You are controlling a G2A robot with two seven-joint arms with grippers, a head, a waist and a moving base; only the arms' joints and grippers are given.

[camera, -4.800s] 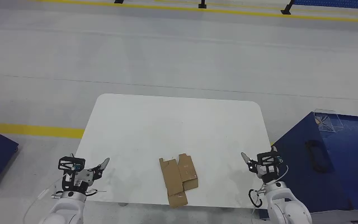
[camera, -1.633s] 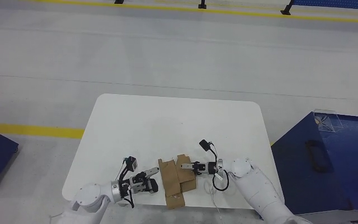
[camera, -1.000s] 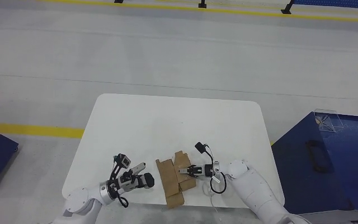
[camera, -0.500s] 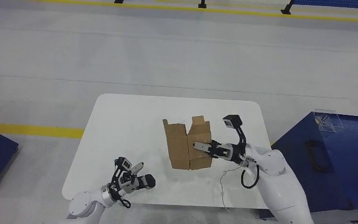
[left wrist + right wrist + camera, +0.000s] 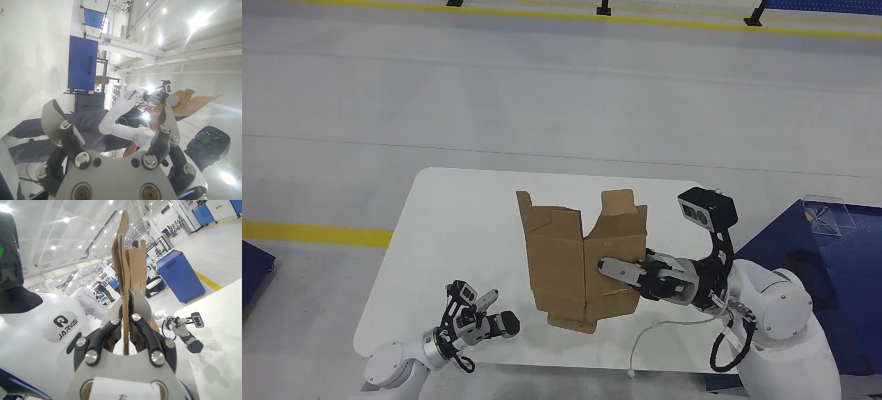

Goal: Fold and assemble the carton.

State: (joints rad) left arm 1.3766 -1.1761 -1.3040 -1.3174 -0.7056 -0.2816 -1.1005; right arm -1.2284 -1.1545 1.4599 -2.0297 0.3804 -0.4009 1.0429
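The carton (image 5: 582,265) is a flattened brown cardboard blank with flaps along its far edge, held in the air above the white table (image 5: 472,220). My right gripper (image 5: 607,268) is shut on the carton's right side. In the right wrist view the cardboard (image 5: 130,266) rises edge-on, pinched in the right gripper (image 5: 126,294). My left gripper (image 5: 494,310) stands open low over the table's front left, apart from the carton. Nothing lies between the left gripper's (image 5: 111,113) fingers, and the carton (image 5: 189,102) shows far off.
A blue cabinet (image 5: 822,270) stands off the table's right side. A white cable (image 5: 662,335) hangs from the right arm over the front edge. Bare table surface lies under and behind the raised carton.
The right gripper took the carton from the table and lifted it high toward the camera. The left arm drew back from the carton to the front left and has since kept still.
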